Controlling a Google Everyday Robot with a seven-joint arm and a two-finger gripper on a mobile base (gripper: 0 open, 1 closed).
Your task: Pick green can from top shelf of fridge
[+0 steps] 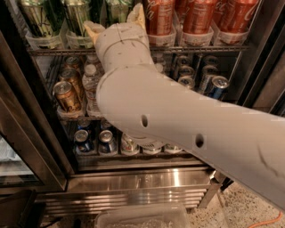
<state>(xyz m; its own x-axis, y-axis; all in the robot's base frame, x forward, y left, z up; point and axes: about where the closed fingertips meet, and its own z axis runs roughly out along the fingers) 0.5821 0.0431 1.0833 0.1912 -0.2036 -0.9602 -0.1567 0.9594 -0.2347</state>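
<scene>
The fridge (31,133) stands open in front of me. Three green cans (38,18) stand in clear trays on the top shelf (53,51), left of the red cola cans (200,18). My gripper (115,22) is at the end of the white arm (147,102) and reaches into the top shelf. It is open, with one tan finger (93,30) left and one right of the rightmost green can (116,9). The wrist hides the lower part of that can.
Gold-brown cans (67,95) and water bottles (91,78) are on the middle rack, with blue cans (218,87) to the right. More cans (84,140) stand on the lower rack. Below are the stainless steel base (133,182) and a clear bin (142,218). The door frame (267,58) is on the left.
</scene>
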